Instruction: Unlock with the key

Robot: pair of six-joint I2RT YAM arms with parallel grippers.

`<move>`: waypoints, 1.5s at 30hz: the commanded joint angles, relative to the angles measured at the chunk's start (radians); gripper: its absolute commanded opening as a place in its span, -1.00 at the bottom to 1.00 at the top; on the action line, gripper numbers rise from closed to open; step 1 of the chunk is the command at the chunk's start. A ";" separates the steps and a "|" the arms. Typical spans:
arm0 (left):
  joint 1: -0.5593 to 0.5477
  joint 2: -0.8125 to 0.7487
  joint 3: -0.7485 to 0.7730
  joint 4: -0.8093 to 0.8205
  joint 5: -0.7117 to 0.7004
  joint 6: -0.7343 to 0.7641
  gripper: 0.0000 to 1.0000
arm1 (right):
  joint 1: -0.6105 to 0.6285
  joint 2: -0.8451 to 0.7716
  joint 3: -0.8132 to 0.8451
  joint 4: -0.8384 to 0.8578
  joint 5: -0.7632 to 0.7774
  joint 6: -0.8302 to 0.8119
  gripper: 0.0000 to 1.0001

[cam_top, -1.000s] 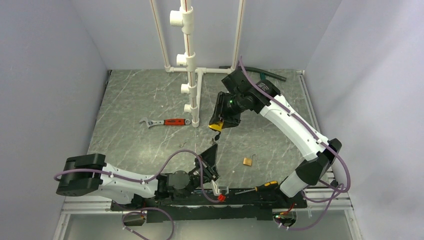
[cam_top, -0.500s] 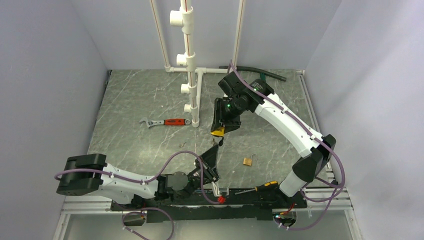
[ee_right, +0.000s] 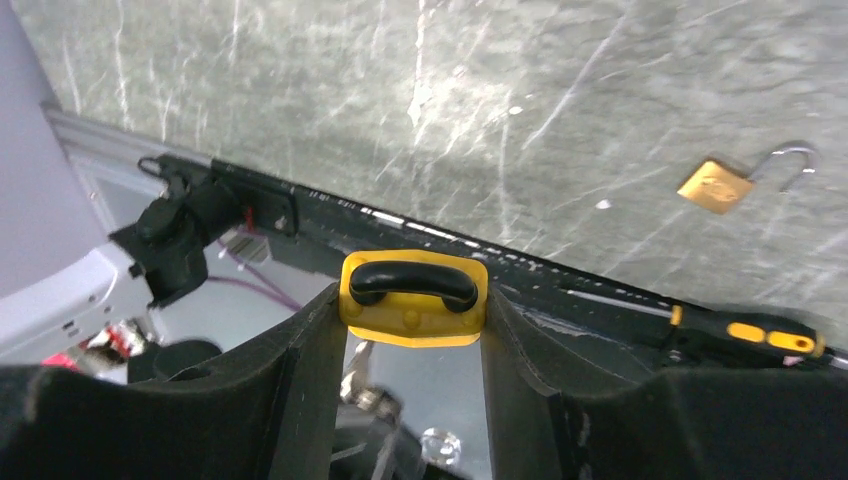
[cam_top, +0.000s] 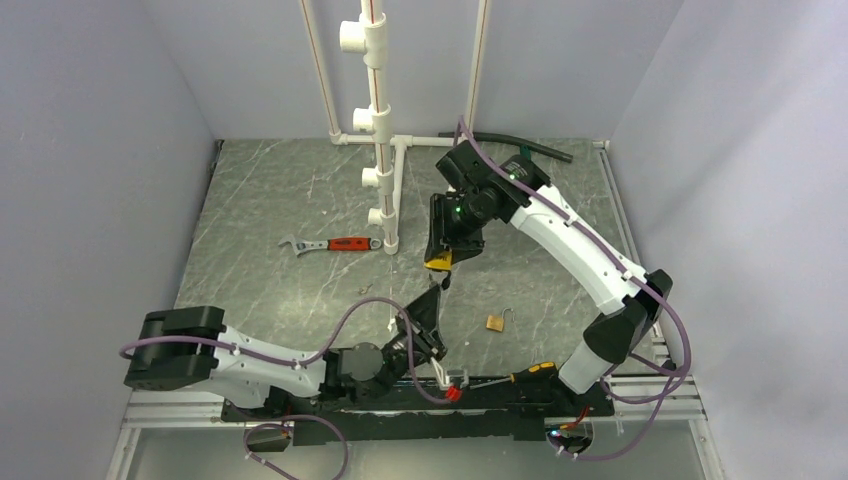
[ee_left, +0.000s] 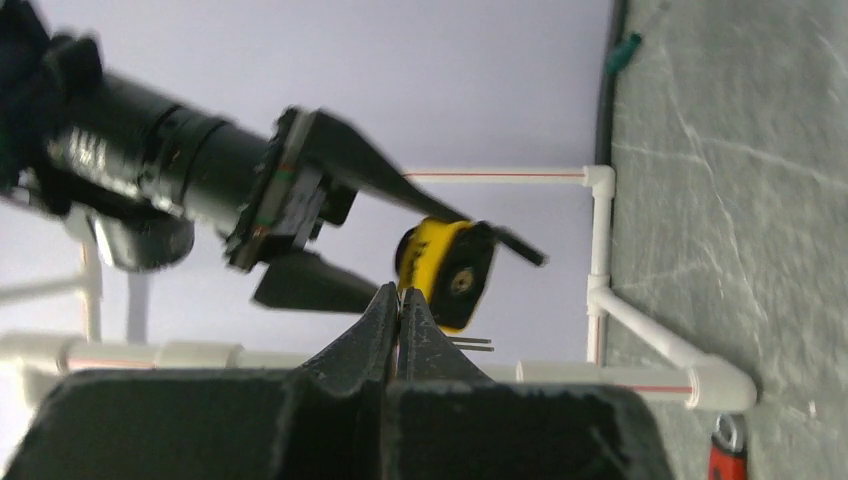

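Note:
My right gripper (cam_top: 438, 258) is shut on the yellow-and-black padlock (cam_top: 436, 263) and holds it in the air above the table's middle. In the right wrist view the padlock (ee_right: 413, 297) sits clamped between the fingers (ee_right: 300, 350). In the left wrist view its underside with the keyhole (ee_left: 461, 281) faces my left gripper (ee_left: 399, 296). My left gripper (cam_top: 437, 291) is shut, with a thin sliver of metal between its tips, just below the padlock. The small silver key (ee_right: 358, 365) shows blurred under the padlock, tip pointing up at it. I cannot tell if it touches the keyhole.
A small brass padlock (cam_top: 495, 322) with its shackle open lies on the table to the right. A black-and-yellow screwdriver (cam_top: 522, 374) lies at the near edge. A red-handled wrench (cam_top: 335, 243) lies left of the white pipe frame (cam_top: 381, 130). A black hose (cam_top: 530, 149) lies at the back.
My right gripper has lowered the padlock slightly toward the near side. My left arm has shifted right and pushed its tips up closer under the padlock.

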 commanded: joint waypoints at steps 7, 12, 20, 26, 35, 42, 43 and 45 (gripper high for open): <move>0.001 -0.335 0.433 -0.841 -0.042 -1.209 -1.00 | -0.157 0.075 0.346 -0.177 0.384 0.014 -1.00; 0.019 -0.502 0.473 -1.053 -0.012 -1.668 -1.00 | -0.218 0.040 0.396 -0.144 0.423 0.091 -1.00; 0.143 -0.596 0.474 -1.141 -0.036 -2.321 -1.00 | -0.215 -0.293 -0.032 0.195 0.359 0.288 -1.00; 0.249 -0.581 0.456 -1.157 0.002 -2.645 -1.00 | -0.214 -0.482 -0.300 0.422 0.275 0.331 -1.00; 0.398 -0.538 0.103 -0.471 0.317 -2.736 -1.00 | -0.212 -0.585 -0.434 0.479 0.164 0.449 -1.00; 0.415 -0.416 -0.005 0.015 0.430 -2.617 -1.00 | -0.211 -0.641 -0.530 0.621 0.081 0.597 -1.00; 0.416 -0.398 -0.006 0.057 0.445 -2.601 -1.00 | -0.211 -0.650 -0.549 0.652 0.076 0.606 -1.00; 0.417 -0.368 -0.001 0.133 0.480 -2.571 -1.00 | -0.210 -0.656 -0.556 0.679 0.083 0.602 -1.00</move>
